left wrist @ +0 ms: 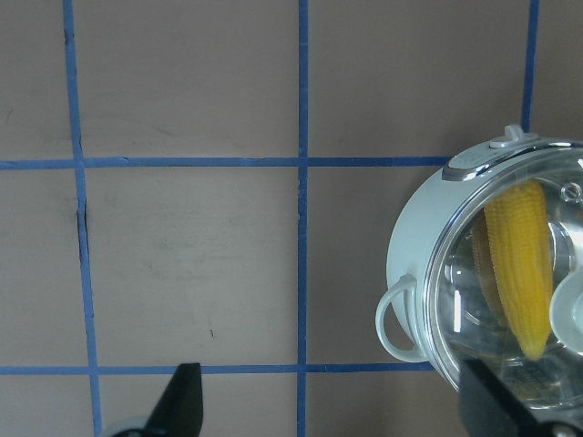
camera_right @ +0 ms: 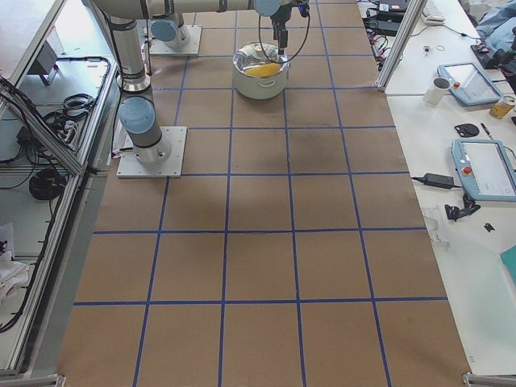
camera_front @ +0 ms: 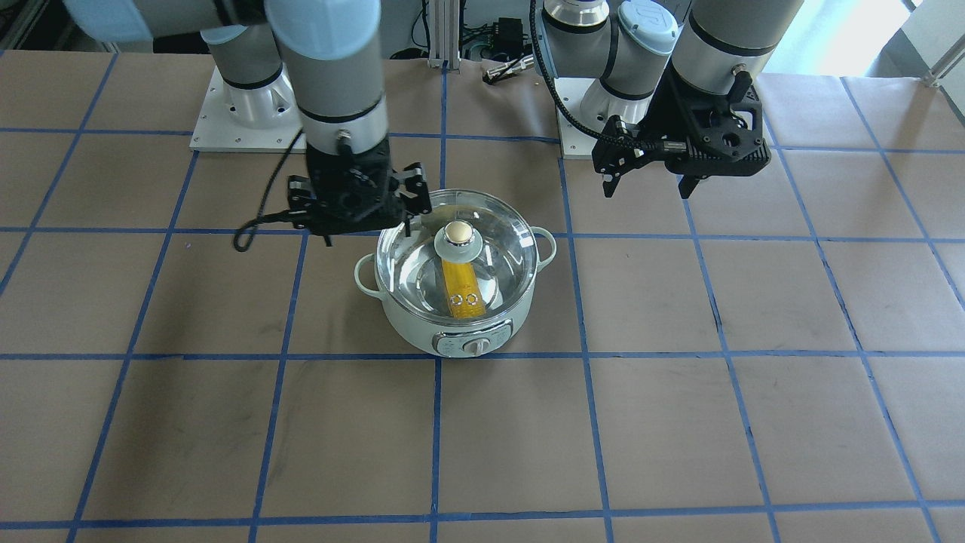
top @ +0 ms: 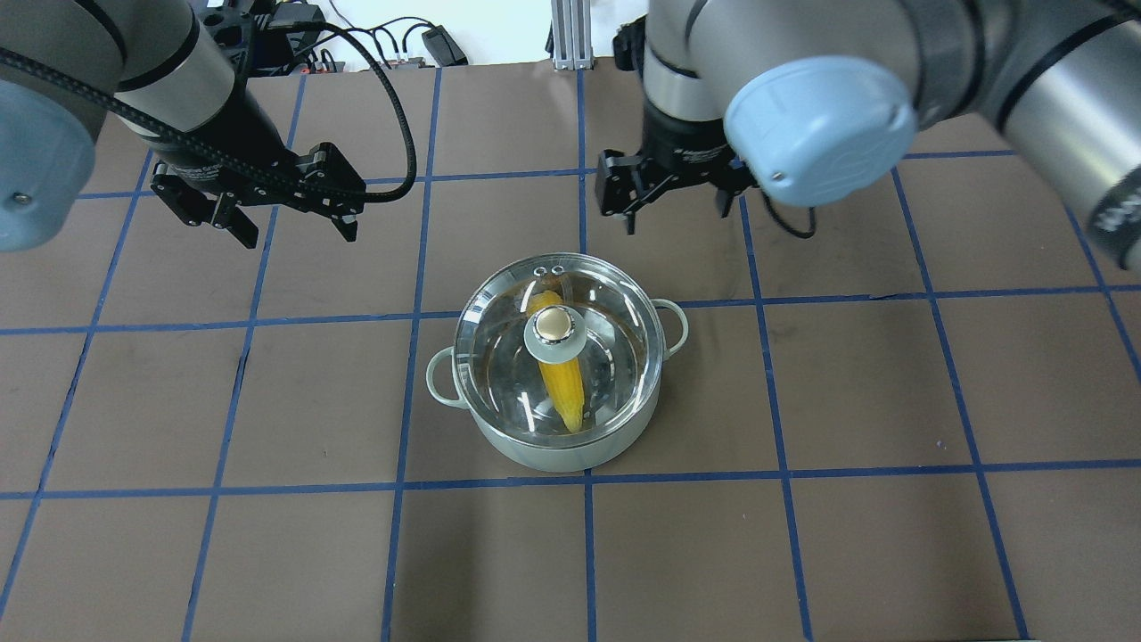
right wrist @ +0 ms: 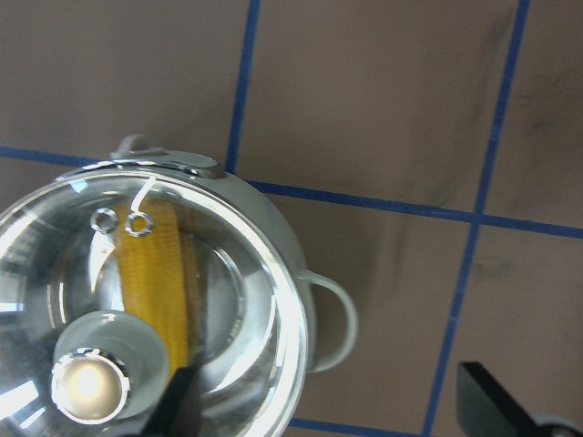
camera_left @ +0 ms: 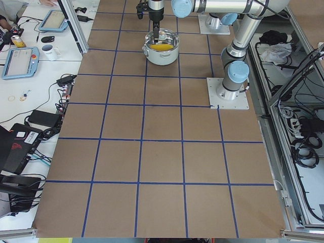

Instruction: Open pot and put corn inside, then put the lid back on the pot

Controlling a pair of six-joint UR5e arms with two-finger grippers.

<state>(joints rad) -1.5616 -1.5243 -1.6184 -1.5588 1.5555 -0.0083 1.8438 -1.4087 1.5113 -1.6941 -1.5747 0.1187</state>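
Front-facing, pot: the pot (camera_front: 422, 332) stood mid-tabletop (camera_front: 226, 422), its control panel (camera_front: 473, 345) at 6 o'clock
Front-facing, lid: the lid (camera_front: 501, 241) sat closed on the rim, its knob (camera_front: 457, 234) upright
Front-facing, corn: the corn (camera_front: 461, 280) lay inside the pot, seen through the glass, running from under the knob toward 6 o'clock beneath the vent rings (camera_front: 464, 299)
Front-facing, tools: the right tool (camera_front: 369, 226) hung at 10 o'clock of the pot, near it, released and empty; the left tool (camera_front: 647, 188) hung at 2 o'clock, well apart, likewise released and empty
Overhead, corn: its pointed tip faced 6 o'clock under the closed lid
Overhead, tools: the left tool (top: 297, 232) was at 10 o'clock of the pot and the right tool (top: 676, 209) at 1 o'clock, both spread wide and apart from the pot
Side views: the pot (camera_left: 162, 53) was far and small, with yellow showing inside; the tools' state could not be told there
Left wrist: the pot sat at the 3 o'clock edge; the fingertips (left wrist: 185, 401) were spread at 6 o'clock over bare tabletop
Right wrist: the lidded pot filled 8 o'clock, with a loop handle (right wrist: 335, 314) at its side; the fingertips (right wrist: 492, 401) were spread with nothing between them
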